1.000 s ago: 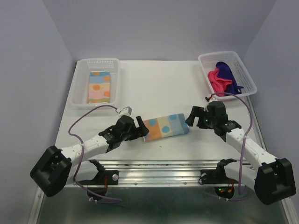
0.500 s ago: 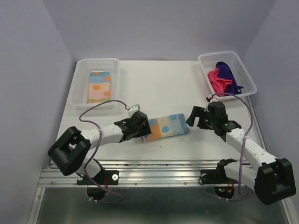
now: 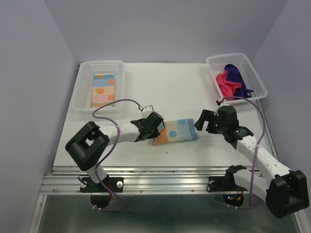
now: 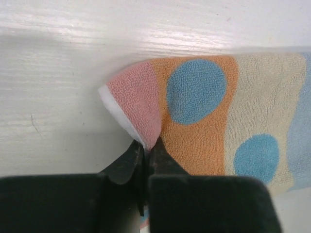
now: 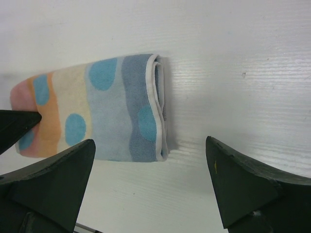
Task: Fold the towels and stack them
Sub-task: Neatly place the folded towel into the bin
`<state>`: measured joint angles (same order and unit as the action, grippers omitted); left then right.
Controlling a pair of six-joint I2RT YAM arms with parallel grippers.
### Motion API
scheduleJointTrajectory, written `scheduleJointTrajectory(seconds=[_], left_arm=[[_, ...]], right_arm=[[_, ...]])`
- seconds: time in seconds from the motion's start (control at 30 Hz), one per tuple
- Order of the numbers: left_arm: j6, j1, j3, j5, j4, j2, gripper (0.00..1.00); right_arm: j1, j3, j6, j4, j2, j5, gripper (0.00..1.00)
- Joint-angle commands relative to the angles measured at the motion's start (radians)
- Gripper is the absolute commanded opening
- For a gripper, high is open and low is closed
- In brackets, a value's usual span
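A folded striped towel (image 3: pixel 179 130) with blue dots lies on the table between my two grippers. My left gripper (image 3: pixel 157 127) is shut on its pink left corner (image 4: pixel 138 104), which is pinched between the fingertips (image 4: pixel 127 162) and bulges upward. My right gripper (image 3: pixel 200 120) stands open just off the towel's blue right end (image 5: pixel 141 114), its fingers (image 5: pixel 53 179) wide apart and touching nothing. A second folded striped towel (image 3: pixel 103 90) lies flat in the left basket. A crumpled pink towel (image 3: pixel 226 81) and a purple towel (image 3: pixel 238 73) sit in the right basket.
A white perforated basket (image 3: pixel 80 94) stands at the back left and another (image 3: pixel 257 77) at the back right. The lilac walls close in the table on three sides. A metal rail (image 3: pixel 160 172) runs along the near edge.
My left gripper has moved right to the towel's left end and shut on its pink corner. The towel's left end has bunched up slightly. The right arm has barely moved.
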<state>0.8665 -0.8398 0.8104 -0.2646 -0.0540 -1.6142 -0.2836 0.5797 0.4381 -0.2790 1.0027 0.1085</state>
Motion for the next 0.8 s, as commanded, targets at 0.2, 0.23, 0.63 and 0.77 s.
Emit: scheduleJointTrajectory(seconds=[0.2, 0.23, 0.63, 0.77], left_arm=[[-0.277, -0.030, 0.125, -0.218, -0.197, -0.046, 0.00], [-0.335, -0.030, 0.142, -0.241, -0.213, -0.011, 0.00], [-1.125, -0.012, 0.151, -0.344, -0.083, 0.096, 0.00], [-1.355, 0.045, 0.197, -0.178, -0.035, 0.138, 0.00]], right_arm=[[-0.005, -0.012, -0.002, 0.032, -0.062, -0.026, 1.00], [-0.006, -0.011, -0.004, 0.032, -0.064, -0.026, 1.00], [-0.005, -0.017, 0.001, 0.026, -0.084, -0.019, 1.00], [-0.005, -0.014, 0.002, 0.018, -0.081, -0.036, 1.00]])
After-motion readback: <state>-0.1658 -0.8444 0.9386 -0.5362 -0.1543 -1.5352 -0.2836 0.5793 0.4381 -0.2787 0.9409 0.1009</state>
